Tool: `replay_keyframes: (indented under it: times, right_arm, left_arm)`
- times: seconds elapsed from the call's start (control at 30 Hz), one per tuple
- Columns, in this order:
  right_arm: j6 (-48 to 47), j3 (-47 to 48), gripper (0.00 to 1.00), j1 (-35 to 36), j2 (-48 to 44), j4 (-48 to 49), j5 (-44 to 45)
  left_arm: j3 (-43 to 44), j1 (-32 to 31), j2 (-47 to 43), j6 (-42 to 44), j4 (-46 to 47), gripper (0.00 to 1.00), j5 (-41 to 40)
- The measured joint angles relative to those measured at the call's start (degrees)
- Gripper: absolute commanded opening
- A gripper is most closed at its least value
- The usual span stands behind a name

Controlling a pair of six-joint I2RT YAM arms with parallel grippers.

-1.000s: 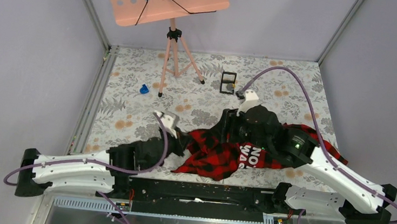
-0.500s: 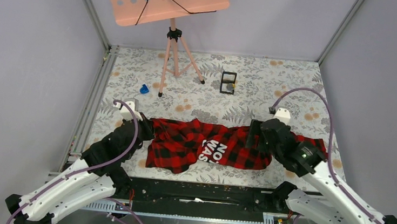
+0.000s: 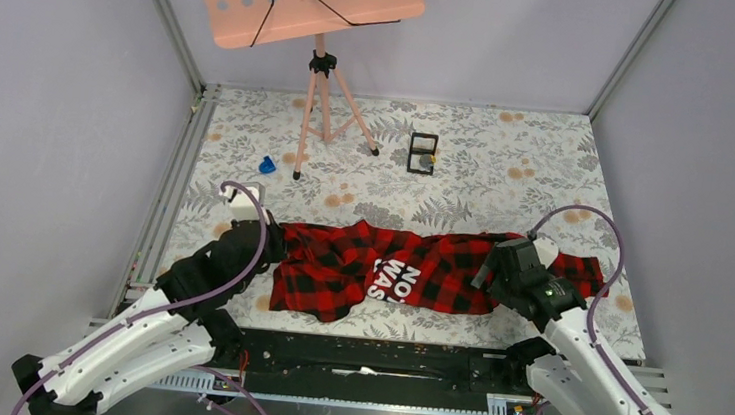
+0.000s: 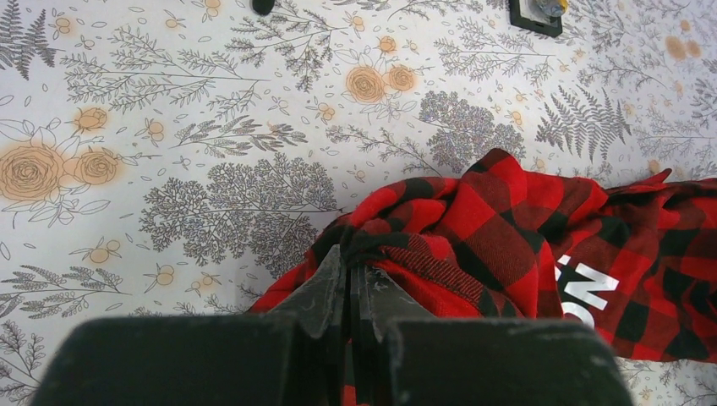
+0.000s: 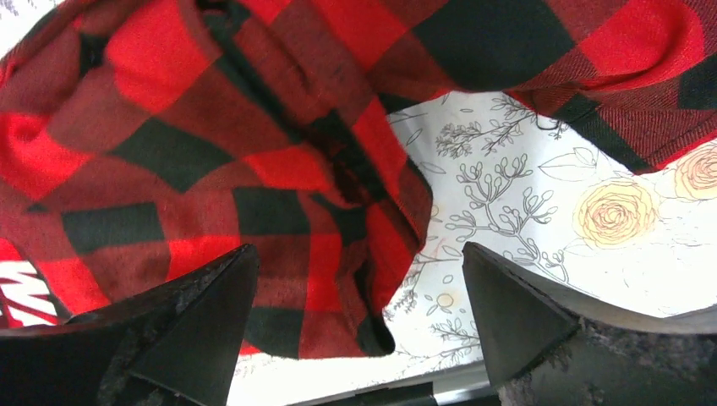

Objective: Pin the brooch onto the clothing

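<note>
Right gripper [image 5: 355,254] has just sprung wide open and let go of the flannel shirt [image 3: 339,260]; its fingers now stand apart over the shirt's right end, with cloth lying in the gap but not pinched; left gripper [image 4: 351,264] stays clamped together on a bunched fold at the shirt's left edge. Over the last second the two arms have drawn the shirt from a crumpled heap into a long strip lying on the table [image 3: 529,151], with the white letters [image 3: 399,281] face up near its middle; so the spreading looks finished, and there is flat fabric to take a pin. As for the brooch [image 3: 431,158], it lies well beyond the shirt's far edge; it seems to be the tiny greyish speck at the black frame box [image 3: 418,155], though it is too small to be sure. By my judgement the freed right arm should fetch it next, while the left keeps the shirt anchored.
</note>
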Motion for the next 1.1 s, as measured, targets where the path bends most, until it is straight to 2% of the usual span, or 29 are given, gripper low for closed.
replay_keyframes:
  times: [0.17, 0.33, 0.4, 0.43, 0.5, 0.6, 0.7, 0.87, 1.0, 1.03, 1.1]
  right_arm:
    - [-0.92, -2.19, 0.71, -7.43, 1.57, 4.61, -3.56]
    - [-3.54, -2.21, 0.45, -9.05, 7.37, 9.35, -5.35]
    - [-4.94, -2.12, 0.29, -9.2, 9.14, 10.86, -5.44]
    - [-5.66, -1.86, 0.16, -9.29, 10.23, 11.43, -5.4]
    - [-7.39, -0.33, 0.0, -9.4, 12.87, 11.69, -5.2]
    - [-9.53, 4.04, 0.0, -9.6, 15.85, 10.73, -4.37]
    - [-11.54, 10.08, 0.0, -9.62, 15.08, 8.07, -3.69]
    - [-15.21, 24.22, 0.0, -9.64, 5.73, 3.32, -2.64]
    - [-17.97, 38.82, 0.0, -9.64, -0.9, 0.9, -3.21]
    - [-18.32, 41.29, 0.06, -9.64, -1.88, 0.57, -3.37]
    - [-18.95, 45.86, 0.24, -9.62, -3.69, 0.26, -4.17]
  left_arm:
    - [0.63, 0.35, 0.94, 0.57, -0.17, 0.0, 1.16]
    - [0.76, 0.81, 1.25, 1.07, -0.17, 0.0, 1.95]
    - [0.79, 1.09, 1.25, 1.31, -0.2, 0.0, 2.08]
    - [0.9, 1.29, 1.25, 1.46, -0.33, 0.0, 2.12]
    - [1.79, 1.84, 1.25, 2.01, -0.72, 0.0, 2.23]
    - [5.16, 3.02, 2.21, 4.07, -2.16, 0.0, 2.75]
    - [10.84, 4.5, 3.89, 7.19, -4.28, 0.0, 2.71]
    - [23.89, 8.79, 6.25, 14.23, -7.34, 0.0, -0.11]
    - [29.33, 12.07, 6.54, 17.86, -8.2, 0.0, -4.15]
    - [30.01, 12.66, 6.47, 18.62, -8.37, 0.0, -5.03]
    - [30.27, 13.03, 6.14, 19.82, -8.44, 0.0, -5.73]
